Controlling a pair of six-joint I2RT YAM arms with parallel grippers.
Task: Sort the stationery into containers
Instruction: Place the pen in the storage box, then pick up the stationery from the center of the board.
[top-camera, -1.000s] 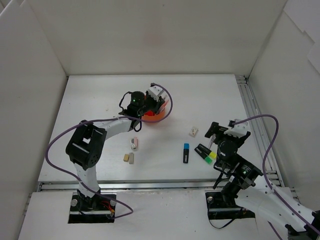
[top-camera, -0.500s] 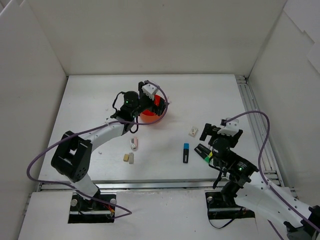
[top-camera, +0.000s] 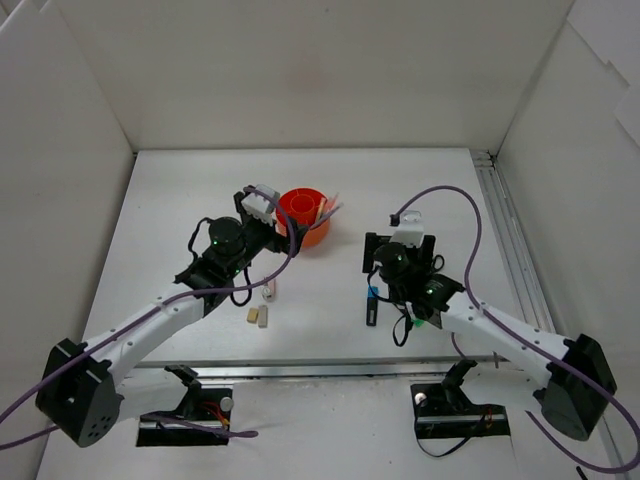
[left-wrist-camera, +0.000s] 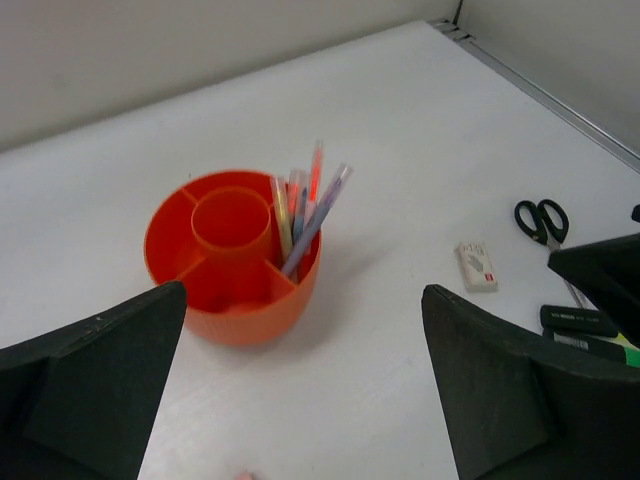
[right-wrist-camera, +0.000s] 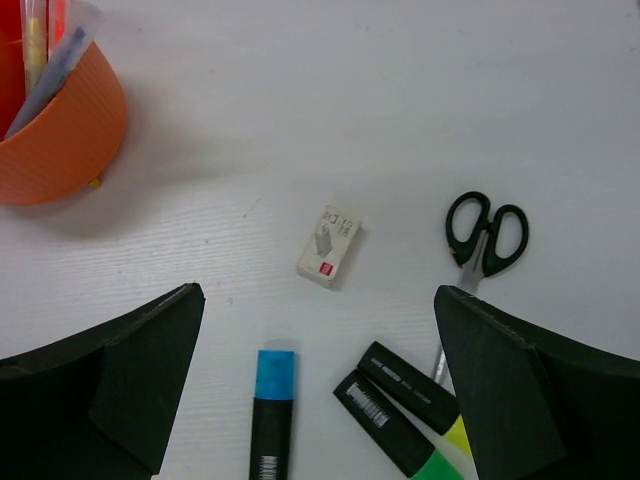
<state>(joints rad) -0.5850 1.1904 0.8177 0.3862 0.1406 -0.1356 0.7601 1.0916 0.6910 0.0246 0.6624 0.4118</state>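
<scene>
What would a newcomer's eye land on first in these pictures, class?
The bright orange organiser stands out against the white table, near its middle, with a bunch of pens leaning out of one outer compartment. To its right lie black scissors and three stubby highlighters with blue, yellow and green ends.

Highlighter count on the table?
3: blue highlighter lying alone; yellow highlighter and green highlighter side by side, next to the scissors. None seems hidden.
</scene>
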